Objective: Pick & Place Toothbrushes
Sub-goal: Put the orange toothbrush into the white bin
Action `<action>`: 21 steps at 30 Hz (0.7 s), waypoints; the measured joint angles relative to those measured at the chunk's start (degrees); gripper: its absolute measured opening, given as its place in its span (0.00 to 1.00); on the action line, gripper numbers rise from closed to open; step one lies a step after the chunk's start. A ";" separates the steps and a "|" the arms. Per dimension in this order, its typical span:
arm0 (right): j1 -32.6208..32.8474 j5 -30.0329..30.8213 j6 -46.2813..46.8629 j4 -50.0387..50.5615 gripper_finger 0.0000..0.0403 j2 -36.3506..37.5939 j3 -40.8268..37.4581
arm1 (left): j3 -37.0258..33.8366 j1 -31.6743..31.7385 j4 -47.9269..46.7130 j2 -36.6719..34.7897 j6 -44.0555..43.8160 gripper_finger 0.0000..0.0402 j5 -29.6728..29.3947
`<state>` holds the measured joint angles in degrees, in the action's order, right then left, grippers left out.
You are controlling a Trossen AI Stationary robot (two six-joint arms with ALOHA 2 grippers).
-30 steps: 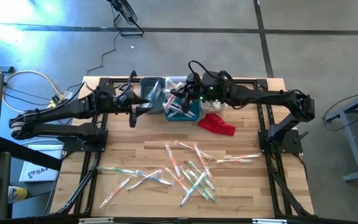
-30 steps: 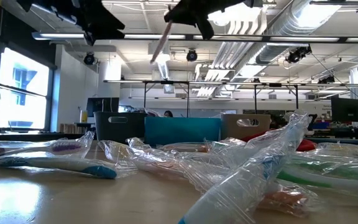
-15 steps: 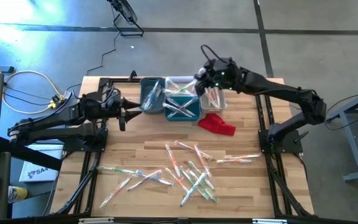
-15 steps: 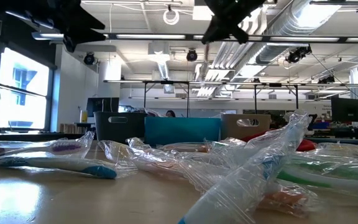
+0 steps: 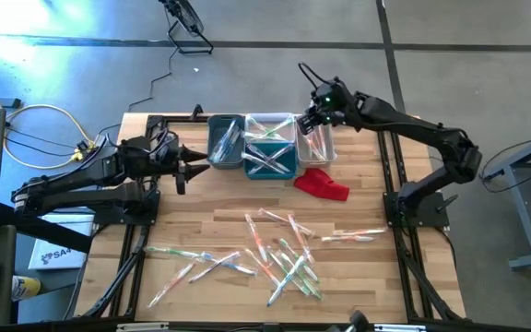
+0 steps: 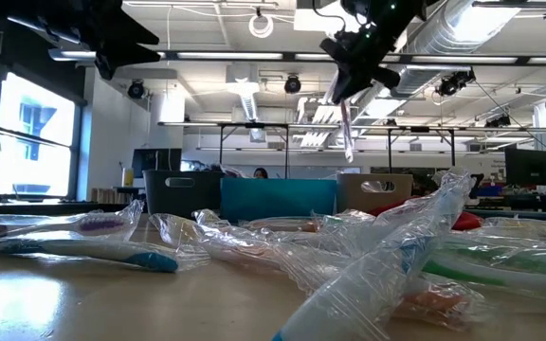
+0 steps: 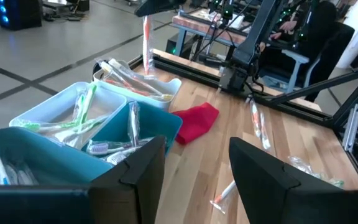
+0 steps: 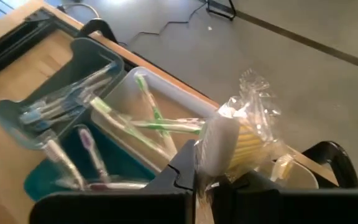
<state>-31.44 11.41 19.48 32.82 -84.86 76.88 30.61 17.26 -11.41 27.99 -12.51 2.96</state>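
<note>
One wrapped toothbrush (image 6: 346,121) pinched in right gripper (image 5: 314,118) jaws, hanging above bins (image 5: 267,159), left gripper (image 5: 194,169) jaws part open.

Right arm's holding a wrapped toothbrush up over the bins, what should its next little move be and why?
Probably lower it and let go. The right gripper is shut on a wrapped toothbrush hanging above the rightmost bin, which already holds orange-handled ones. The left gripper waits open beside the bins.

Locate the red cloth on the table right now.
In the high view, the red cloth lies on the wooden table's right half, just in front of the teal bin and white bin.
</note>
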 joint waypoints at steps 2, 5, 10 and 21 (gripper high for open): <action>-0.66 0.03 -0.02 0.01 0.02 -1.15 0.00 | 0.00 0.00 -0.23 -0.04 0.00 0.44 0.04; -1.69 -1.09 0.03 0.10 0.02 -3.51 0.00 | 0.00 0.00 -0.34 -0.02 0.00 0.44 0.07; -2.46 -5.11 2.42 -0.01 0.02 -7.32 0.00 | 0.00 -0.01 -0.93 0.01 0.00 0.44 0.07; -2.85 -9.35 5.22 0.40 0.02 -12.84 0.00 | 0.00 0.00 -0.94 0.00 0.00 0.44 0.04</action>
<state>-34.28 2.06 24.70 33.22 -97.70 76.88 30.61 17.26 -12.35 27.99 -12.51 3.01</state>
